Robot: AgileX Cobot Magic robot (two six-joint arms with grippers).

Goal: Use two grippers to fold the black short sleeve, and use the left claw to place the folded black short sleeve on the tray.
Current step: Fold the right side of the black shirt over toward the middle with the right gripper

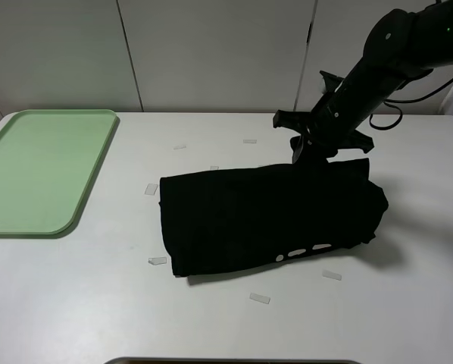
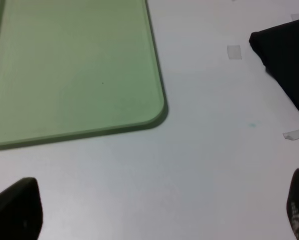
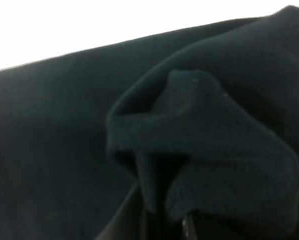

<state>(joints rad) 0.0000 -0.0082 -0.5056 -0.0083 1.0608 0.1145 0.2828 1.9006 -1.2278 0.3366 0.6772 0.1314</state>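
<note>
The black short sleeve (image 1: 264, 216) lies right of centre on the bench (image 1: 98, 303), gathered into a thick, roughly rectangular slab with a rounded fold along its left side and a few white print marks (image 1: 302, 250) showing at its near edge. It looks partly folded, not a tidy finished packet: the right end is lumpy and uneven. The right gripper (image 1: 306, 155) is raised well above the bench, and its wrist view is filled with bunched black cloth drawn into a ridge toward the jaws, so I judge it clamped on a fold of the shirt, though the fingers themselves are mostly hidden. The left gripper (image 2: 157, 210) hangs over bare bench near the tray's corner, jaws wide apart and holding nothing, well clear of the shirt. The green tray (image 1: 45, 171) sits at the far-left corner with nothing on it. Tape scraps (image 1: 260, 298) dot the surface. What is left: finishing the fold, the left-claw pickup, and the transfer to the tray.
</note>
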